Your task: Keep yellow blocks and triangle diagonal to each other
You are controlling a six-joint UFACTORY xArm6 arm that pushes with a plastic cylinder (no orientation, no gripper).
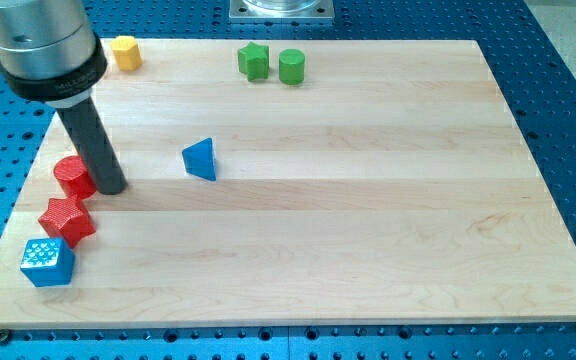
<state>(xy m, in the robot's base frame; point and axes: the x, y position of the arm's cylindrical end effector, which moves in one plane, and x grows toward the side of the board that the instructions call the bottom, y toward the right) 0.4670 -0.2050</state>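
The blue triangle [200,159] lies alone left of the board's middle. One yellow block [124,51] sits at the top left corner of the board. Only a sliver of a second yellow block shows; the rod covers most of the spot above the red cylinder [71,177]. My tip [111,187] rests on the board just right of the red cylinder, touching or nearly touching it, well to the left of the triangle.
A red star [65,219] and a blue cube [46,261] run down the left edge below the red cylinder. A green star [254,60] and a green cylinder [291,66] stand side by side at the top edge. The wooden board [368,220] lies on a blue perforated table.
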